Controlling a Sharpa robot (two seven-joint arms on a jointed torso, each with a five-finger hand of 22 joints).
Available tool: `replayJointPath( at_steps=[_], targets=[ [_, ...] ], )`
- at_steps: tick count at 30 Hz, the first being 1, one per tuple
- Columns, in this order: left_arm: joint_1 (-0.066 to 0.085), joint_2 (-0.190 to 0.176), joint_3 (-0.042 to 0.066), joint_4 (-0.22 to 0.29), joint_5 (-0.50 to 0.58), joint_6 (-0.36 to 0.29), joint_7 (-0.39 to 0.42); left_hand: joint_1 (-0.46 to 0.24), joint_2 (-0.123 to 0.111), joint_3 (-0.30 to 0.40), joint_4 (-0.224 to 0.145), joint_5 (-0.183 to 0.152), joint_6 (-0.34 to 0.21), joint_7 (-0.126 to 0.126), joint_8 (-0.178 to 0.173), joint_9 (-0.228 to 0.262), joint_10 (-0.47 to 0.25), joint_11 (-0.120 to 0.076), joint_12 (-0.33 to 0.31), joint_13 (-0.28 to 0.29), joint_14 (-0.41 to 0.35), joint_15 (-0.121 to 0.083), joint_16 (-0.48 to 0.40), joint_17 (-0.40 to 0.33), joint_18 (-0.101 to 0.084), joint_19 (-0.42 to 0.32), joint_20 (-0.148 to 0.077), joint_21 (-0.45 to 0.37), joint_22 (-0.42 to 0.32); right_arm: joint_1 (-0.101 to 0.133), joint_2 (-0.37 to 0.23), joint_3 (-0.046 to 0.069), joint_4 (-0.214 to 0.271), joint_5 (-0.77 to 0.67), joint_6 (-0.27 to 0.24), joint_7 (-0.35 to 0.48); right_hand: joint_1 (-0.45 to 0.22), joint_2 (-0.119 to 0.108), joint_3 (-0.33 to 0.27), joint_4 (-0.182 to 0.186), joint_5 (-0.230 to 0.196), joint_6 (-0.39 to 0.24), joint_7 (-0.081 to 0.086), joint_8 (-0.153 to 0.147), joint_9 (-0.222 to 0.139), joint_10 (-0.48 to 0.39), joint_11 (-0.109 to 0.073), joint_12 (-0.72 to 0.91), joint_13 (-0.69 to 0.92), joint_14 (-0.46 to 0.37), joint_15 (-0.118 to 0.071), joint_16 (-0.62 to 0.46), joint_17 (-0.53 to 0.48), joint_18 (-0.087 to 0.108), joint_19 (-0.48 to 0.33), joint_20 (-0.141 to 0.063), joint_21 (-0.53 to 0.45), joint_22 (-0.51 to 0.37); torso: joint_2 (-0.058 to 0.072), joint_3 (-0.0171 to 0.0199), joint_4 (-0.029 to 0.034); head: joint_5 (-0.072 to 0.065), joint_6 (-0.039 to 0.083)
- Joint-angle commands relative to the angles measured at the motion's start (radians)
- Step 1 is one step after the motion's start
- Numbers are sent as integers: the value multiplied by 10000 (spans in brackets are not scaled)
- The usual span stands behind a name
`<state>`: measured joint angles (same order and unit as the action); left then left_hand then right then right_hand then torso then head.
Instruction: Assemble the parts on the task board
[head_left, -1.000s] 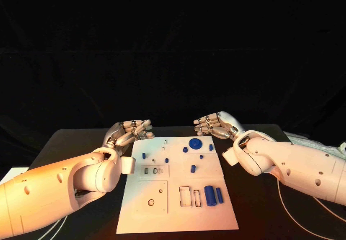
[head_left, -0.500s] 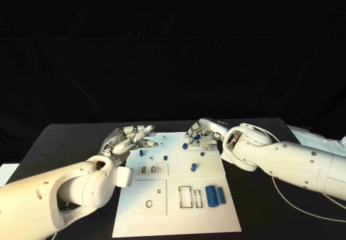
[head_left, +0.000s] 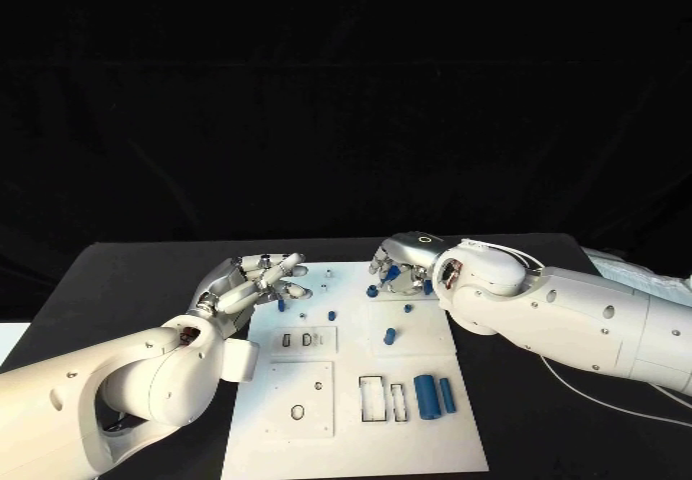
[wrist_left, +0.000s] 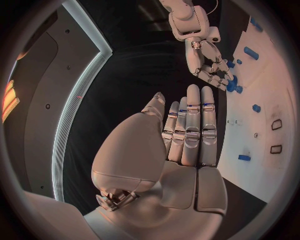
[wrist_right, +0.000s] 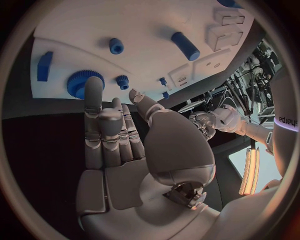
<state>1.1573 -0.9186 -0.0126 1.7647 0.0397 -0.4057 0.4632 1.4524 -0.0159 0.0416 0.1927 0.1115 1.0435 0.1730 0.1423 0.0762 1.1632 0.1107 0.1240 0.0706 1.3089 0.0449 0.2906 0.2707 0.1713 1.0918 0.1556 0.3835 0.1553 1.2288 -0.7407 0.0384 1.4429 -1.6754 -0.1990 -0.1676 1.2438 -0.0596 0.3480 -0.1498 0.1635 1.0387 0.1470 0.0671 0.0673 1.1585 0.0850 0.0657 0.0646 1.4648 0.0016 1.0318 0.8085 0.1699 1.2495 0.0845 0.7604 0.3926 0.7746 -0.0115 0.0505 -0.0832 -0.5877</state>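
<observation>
- Right hand (head_left: 400, 262) hangs over the far right corner of the task board (head_left: 346, 420), fingers loosely apart, nothing in them; closing.
- Blue gear (wrist_right: 83, 82) lies flat on the board just past the right hand's fingertips (wrist_right: 93, 86); on the head-view clock it sits at about 12 of the board's middle, under that hand. Touching or just above: can't tell.
- Left hand (head_left: 260, 280) at about 10 o'clock from the board's middle, by its far left edge, fingers straight and spread, empty.
- Right hand is much nearer the gear; left hand is well apart from it, across the board's far end.
- Judgement: next move is likely the right hand closing down on the gear; a flat disc, so a grip from above by the rim.
- Small blue pegs (head_left: 389, 335) stand or lie mid-board, at 5 to 6 o'clock from the right hand.
- Large blue cylinder (head_left: 427, 396) and a slimmer blue one (head_left: 449, 394) lie at the near right, long axes along 12–6, just beside two empty rectangular slots (head_left: 372, 396).
- Other recesses: two small slots (head_left: 299, 340) mid-left and an oval hole (head_left: 297, 411) near-left, both look unfilled.
</observation>
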Motion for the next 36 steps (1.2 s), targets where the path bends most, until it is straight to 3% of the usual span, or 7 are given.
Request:
replayJointPath(
  at_steps=[1,9,19,36],
  targets=[
    [20,45,8,29,-93,277,-46,-97,24,-41,1,-45,-18,64,-48,-11,-13,44,-27,-17,-14,37,-6,16,101,6,10,17,-6,48,64,4,-36,-803,428,-566,51,-70,67,117,-93,-9,-77,-24,0,-69,7,-27,-2,304,-9,182,191,111,-105,-3,150,87,127,-51,43,-46,35],
    [22,49,8,63,-93,327,-81,-119,23,-57,9,-47,-38,82,-73,-16,-30,58,-59,-17,-21,46,-10,50,100,2,17,15,-8,81,216,0,-213,-844,804,-467,155,-106,256,234,-212,29,-102,-17,4,-67,-1,-25,-3,299,3,443,458,114,-203,8,390,271,214,-101,103,-46,25],
    [23,15,8,35,-94,309,-141,-128,21,-64,12,-49,-42,85,-79,-17,-32,61,-66,-16,-23,48,-11,60,99,1,19,15,-9,83,230,-8,-103,-774,1284,-251,190,-180,391,349,-256,131,-132,3,16,30,-25,-9,4,308,-7,677,699,95,-237,9,682,556,277,-104,116,-44,13],
    [23,20,8,-12,-94,341,-217,-136,18,-74,13,-51,-48,90,-90,-19,-36,66,-81,-15,-27,53,-13,80,99,0,22,15,-10,80,294,-11,-128,-743,1250,-171,234,-155,619,559,-287,323,-170,27,35,175,-64,-7,4,307,-39,938,963,63,-252,-4,1070,944,359,-121,181,-121,58]
  ],
)
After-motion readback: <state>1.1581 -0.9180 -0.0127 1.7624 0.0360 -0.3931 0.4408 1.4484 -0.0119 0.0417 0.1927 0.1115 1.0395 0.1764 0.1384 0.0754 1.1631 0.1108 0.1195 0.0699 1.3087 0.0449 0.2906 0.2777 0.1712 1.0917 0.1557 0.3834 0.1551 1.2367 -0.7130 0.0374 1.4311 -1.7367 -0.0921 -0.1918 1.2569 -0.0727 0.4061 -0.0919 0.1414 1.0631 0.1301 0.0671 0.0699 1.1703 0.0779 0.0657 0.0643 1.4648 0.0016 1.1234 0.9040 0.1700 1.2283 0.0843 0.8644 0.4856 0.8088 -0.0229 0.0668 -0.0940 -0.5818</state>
